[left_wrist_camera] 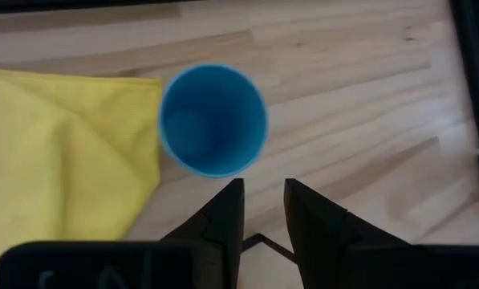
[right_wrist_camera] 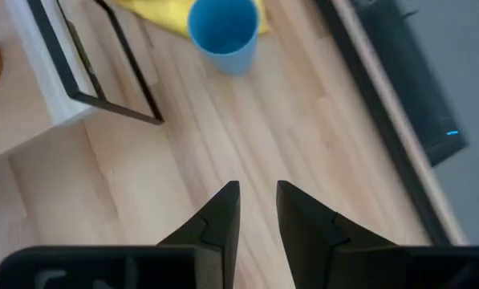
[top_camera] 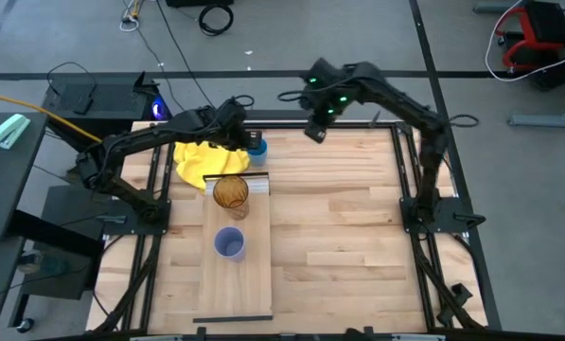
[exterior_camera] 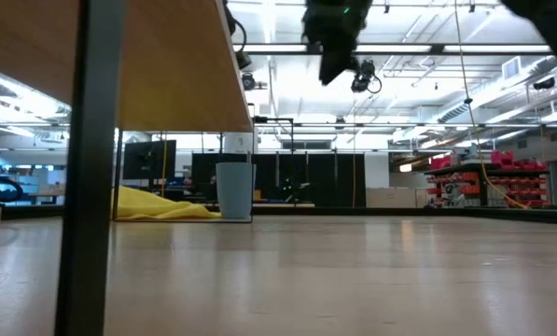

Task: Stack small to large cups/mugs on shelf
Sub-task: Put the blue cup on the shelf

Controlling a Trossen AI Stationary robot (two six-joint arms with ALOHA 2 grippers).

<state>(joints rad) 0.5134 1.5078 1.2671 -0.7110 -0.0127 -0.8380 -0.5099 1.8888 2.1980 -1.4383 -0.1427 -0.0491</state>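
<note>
Here, on the long pale wooden shelf (top_camera: 237, 275), the pale lavender-blue plastic cup (top_camera: 229, 243) stands nearest, the amber-brown translucent cup (top_camera: 231, 192) at its 12 o'clock. Beyond, on the slatted wooden counter (top_camera: 339, 227), the bright blue plastic cup (left_wrist_camera: 213, 120) touches the yellow cloth (top_camera: 203, 158); the left hand (left_wrist_camera: 263, 205) hovers above, fingers narrowly parted. The right hand (right_wrist_camera: 257, 205), at 1 o'clock, likewise.

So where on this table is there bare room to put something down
The tabletop is bare between the shelf and the right arm's base. The shelf's near end below the lavender cup is free too. It is crowded at the far left: amber cup, blue cup, yellow cloth, left gripper.
</note>
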